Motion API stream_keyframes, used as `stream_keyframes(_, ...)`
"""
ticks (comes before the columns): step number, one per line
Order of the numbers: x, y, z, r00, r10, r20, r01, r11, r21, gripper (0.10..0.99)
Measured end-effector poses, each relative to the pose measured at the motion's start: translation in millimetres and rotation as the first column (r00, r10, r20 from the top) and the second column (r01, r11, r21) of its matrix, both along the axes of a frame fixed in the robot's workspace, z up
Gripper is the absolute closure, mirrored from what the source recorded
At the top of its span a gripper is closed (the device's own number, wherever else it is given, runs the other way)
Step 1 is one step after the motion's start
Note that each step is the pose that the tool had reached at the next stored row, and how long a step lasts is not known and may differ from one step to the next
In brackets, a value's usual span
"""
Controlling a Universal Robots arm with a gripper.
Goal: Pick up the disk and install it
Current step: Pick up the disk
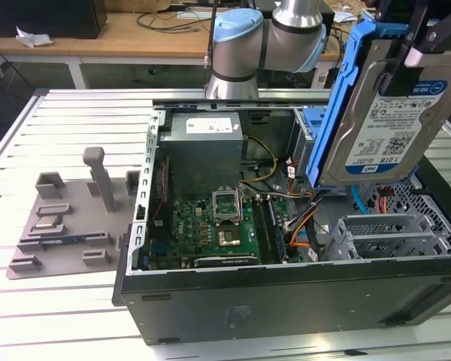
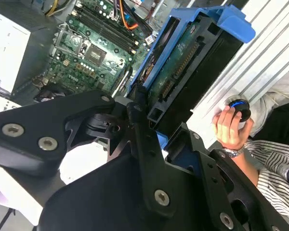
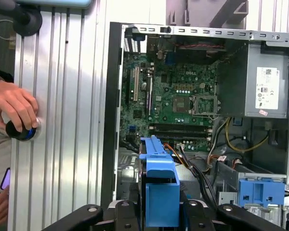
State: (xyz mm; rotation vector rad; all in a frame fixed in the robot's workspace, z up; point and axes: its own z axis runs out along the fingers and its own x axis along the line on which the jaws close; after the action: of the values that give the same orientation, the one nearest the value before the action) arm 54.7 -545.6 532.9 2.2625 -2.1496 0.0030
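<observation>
Blue-framed, the disk (image 1: 383, 124) hangs tilted above the open case (image 1: 286, 301), clamped by its upper edge in the gripper (image 1: 410, 45), which reaches down at the exterior view's upper right.

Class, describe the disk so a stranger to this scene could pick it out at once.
Find the open computer case on the slatted table. Above its end at the exterior view's right, the gripper holds the disk aloft. Unlike the grey power supply box inside, it is a flat silver slab with a white-and-blue label, framed in a blue carrier.
</observation>
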Motion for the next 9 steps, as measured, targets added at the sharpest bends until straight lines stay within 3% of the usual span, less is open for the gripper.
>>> stream_keyframes(3, 0.0, -3.9, -0.2, 1.0, -0.003, -0.0001, 0.003, 0.9997, 0.025, 0.718)
stream_keyframes(5, 0.0, -4.8, -0.3, 0.9999, -0.012, -0.0003, 0.012, 0.9982, 0.059, 0.718)
stream_keyframes(6, 0.0, -4.9, -0.4, 0.9998, -0.019, -0.0004, 0.019, 0.9973, 0.071, 0.718)
stream_keyframes(9, 0.1, -4.9, -1.8, 0.9985, -0.054, -0.0005, 0.054, 0.9959, 0.072, 0.718)
